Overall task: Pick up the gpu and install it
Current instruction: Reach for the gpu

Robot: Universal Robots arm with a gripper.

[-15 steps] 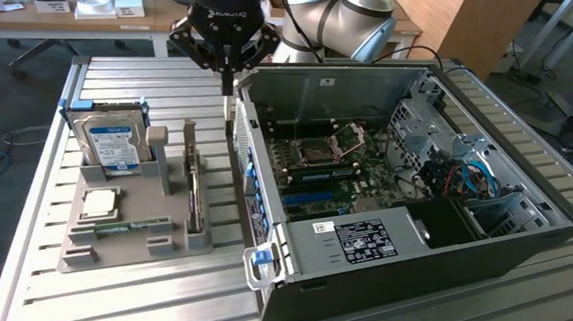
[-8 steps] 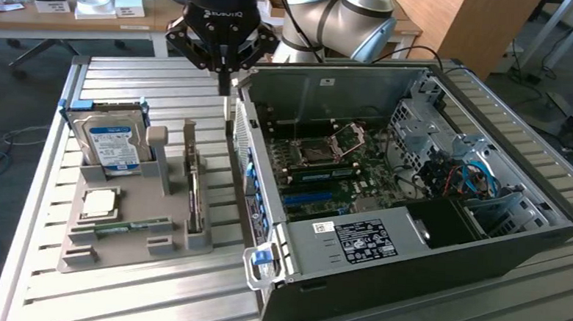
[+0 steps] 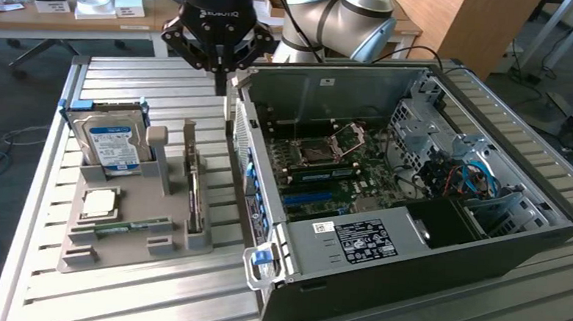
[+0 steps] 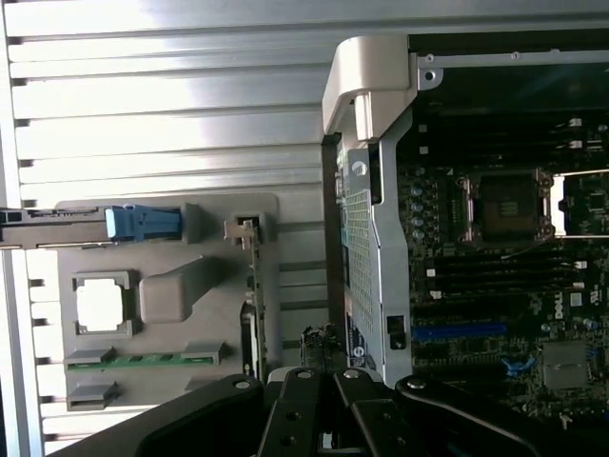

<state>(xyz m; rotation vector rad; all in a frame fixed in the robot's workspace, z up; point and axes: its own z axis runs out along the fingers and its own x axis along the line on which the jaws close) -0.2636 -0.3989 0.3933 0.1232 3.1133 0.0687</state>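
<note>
gpu (image 3: 193, 192) stands on its long edge in the grey holder tray (image 3: 114, 258), a thin dark card slotted between a taller post and a lower one along the side of the tray nearest the computer case (image 3: 411, 233); in the wrist view the gpu (image 4: 253, 309) shows edge-on, its silver bracket at one end; nothing touches it.

The pincer (image 3: 219, 80) hangs above the slatted metal surface (image 3: 141, 304), over the gap between the tray and the case, close to the case's rear corner and well above the card; its fingers are clenched together with nothing between them; in the wrist view the pincer (image 4: 320, 360) points down at the strip of surface just beside the case wall.

On the tray, the hard drive (image 3: 111, 142) with the blue label leans upright at the far end; in front of it lies a square processor chip (image 3: 98, 203) in its recess, and nearer the camera a green memory stick (image 3: 126, 228) stands on its long edge; the wrist view shows the same tray (image 4: 190, 281) with the hard drive (image 4: 143, 222) seen on edge, the processor chip (image 4: 100, 305) and the memory stick (image 4: 143, 359).

The case lies on its side on the exterior view's right, side panel off, with the motherboard (image 3: 335, 174) exposed; the processor socket (image 4: 504, 205) stands open, and blue slots show on the board; a blue latch (image 3: 258, 260) sits at the case's near corner.
</note>
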